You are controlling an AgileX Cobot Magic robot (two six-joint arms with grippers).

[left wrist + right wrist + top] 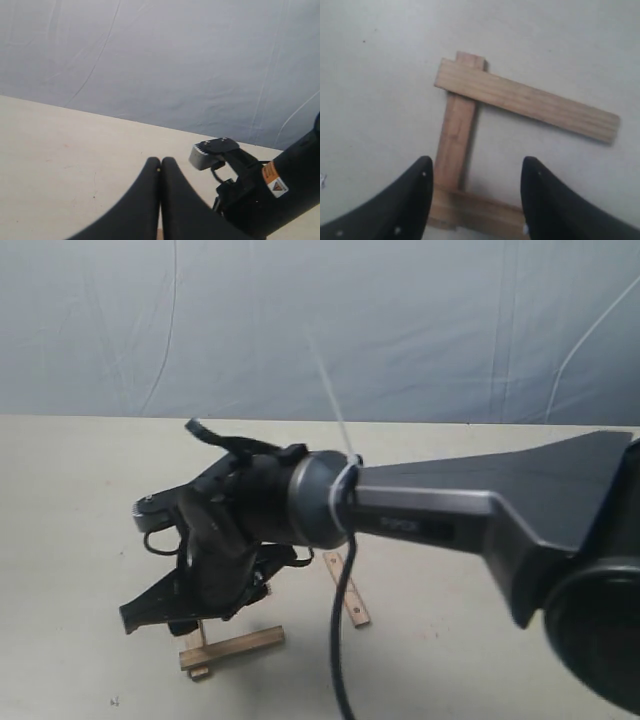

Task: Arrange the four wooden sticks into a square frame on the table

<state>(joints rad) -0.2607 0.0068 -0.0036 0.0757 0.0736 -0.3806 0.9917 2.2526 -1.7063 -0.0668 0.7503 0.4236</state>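
Observation:
My right gripper (477,162) hangs open over the wooden sticks on the pale table (380,75), holding nothing. Below it, one stick (525,102) lies across the end of a second stick (457,130), and a third stick (480,212) crosses that one's other end between my fingers. In the exterior view the right gripper (195,605) covers part of the frame. A front stick (232,647), a stick end under it (197,652) and a separate stick (347,590) on the right show; the front stick and the right one do not touch. My left gripper (161,161) is shut and empty.
The right arm (470,515) stretches from the right across the middle of the exterior view, its black cable (343,640) hanging toward the table. The right wrist's grey camera block (212,152) is well beyond my left fingers. A blue-grey backdrop (320,320) stands behind the table.

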